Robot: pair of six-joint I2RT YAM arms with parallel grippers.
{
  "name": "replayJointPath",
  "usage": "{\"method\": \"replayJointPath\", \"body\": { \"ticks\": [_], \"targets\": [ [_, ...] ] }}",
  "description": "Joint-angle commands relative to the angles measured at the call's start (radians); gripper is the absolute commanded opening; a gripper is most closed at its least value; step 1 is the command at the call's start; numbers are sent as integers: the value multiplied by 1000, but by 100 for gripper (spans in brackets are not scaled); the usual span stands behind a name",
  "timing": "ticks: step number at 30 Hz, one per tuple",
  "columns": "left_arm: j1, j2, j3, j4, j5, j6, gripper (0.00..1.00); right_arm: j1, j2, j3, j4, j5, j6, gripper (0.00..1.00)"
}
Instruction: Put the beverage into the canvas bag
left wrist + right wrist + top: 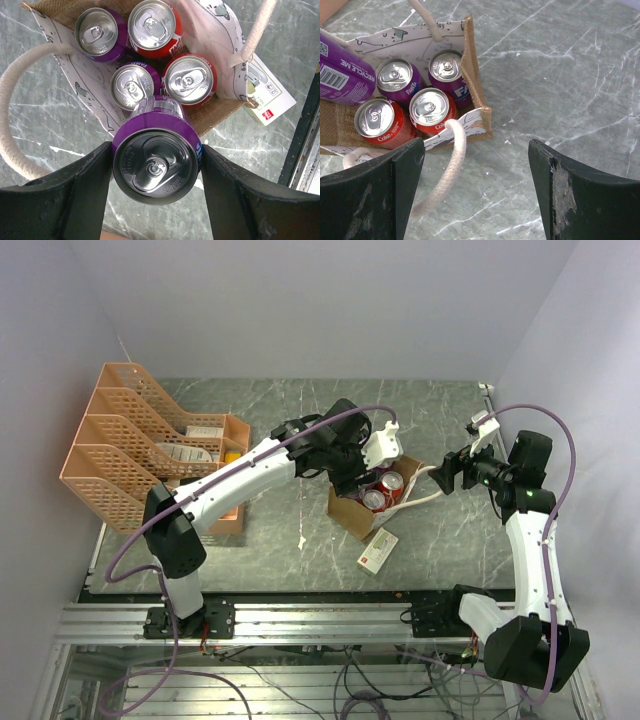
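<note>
The canvas bag (pixel 345 512) stands at mid-table, tan with a white printed lining (pixel 202 30) and cream rope handles (pixel 10 115). Two red and two purple cans stand upright inside it. My left gripper (pixel 350 472) is shut on a purple can (pixel 156 165), gripped by its sides and held above the bag's near edge. The same can shows at the upper left of the right wrist view (pixel 342 70). My right gripper (pixel 476 190) is open and empty, just right of the bag (pixel 470 65), beside one rope handle (pixel 451 160) sticking out from the bag.
An orange mesh rack (pixel 130 440) with papers stands at the left. A small white and red box (pixel 378 552) lies on the table just in front of the bag; it also shows in the left wrist view (pixel 267 97). Grey marbled table (pixel 560 75).
</note>
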Motion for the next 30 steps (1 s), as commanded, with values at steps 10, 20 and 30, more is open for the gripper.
{"method": "replayJointPath", "body": {
  "ticks": [10, 20, 30],
  "targets": [
    [-7, 37, 133, -91, -36, -54, 7, -12, 9, -11, 3, -5, -14, 84],
    [-7, 131, 240, -191, -32, -71, 7, -13, 15, -12, 3, -9, -15, 85],
    [-8, 207, 340, -263, -7, -71, 7, -14, 14, -12, 3, -8, -16, 85]
  ]
}}
